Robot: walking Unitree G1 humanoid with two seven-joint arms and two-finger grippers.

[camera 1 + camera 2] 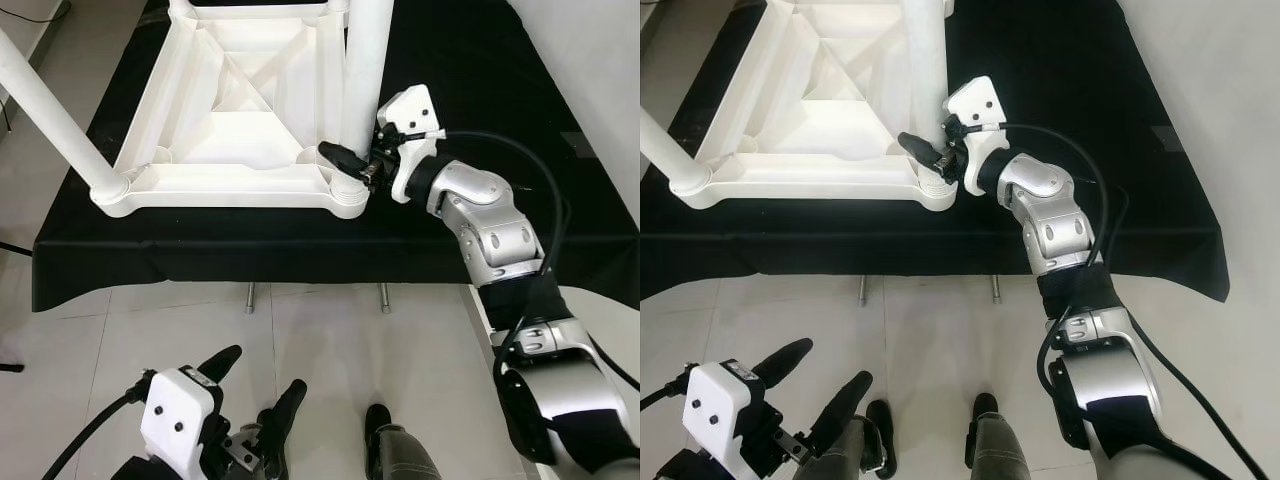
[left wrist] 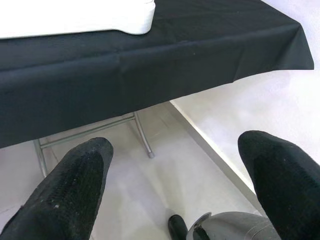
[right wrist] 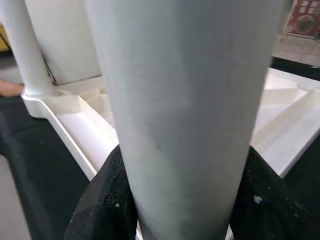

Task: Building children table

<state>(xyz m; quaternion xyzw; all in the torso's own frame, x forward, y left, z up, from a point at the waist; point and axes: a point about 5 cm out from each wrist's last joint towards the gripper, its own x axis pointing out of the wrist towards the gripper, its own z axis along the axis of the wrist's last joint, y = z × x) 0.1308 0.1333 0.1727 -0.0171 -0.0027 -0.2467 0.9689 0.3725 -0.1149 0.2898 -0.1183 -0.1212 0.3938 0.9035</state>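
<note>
A white plastic children's table top (image 1: 240, 110) lies upside down on a black-covered table (image 1: 300, 240). Upright white legs stand in its corners. My right gripper (image 1: 356, 158) is shut around the near right leg (image 1: 365, 70) just above its socket; in the right wrist view that leg (image 3: 185, 110) runs between the two black fingers (image 3: 102, 205). Another leg (image 1: 50, 110) rises from the near left corner. My left gripper (image 1: 255, 385) hangs low in front of the table, open, with nothing between its fingers (image 2: 65, 190).
The black cloth hangs over the table's front edge (image 2: 150, 65), with metal table legs (image 1: 250, 297) below. Light tiled floor (image 1: 330, 350) lies between me and the table. My feet (image 1: 378, 425) show at the bottom. A light wall (image 1: 600, 60) runs along the right.
</note>
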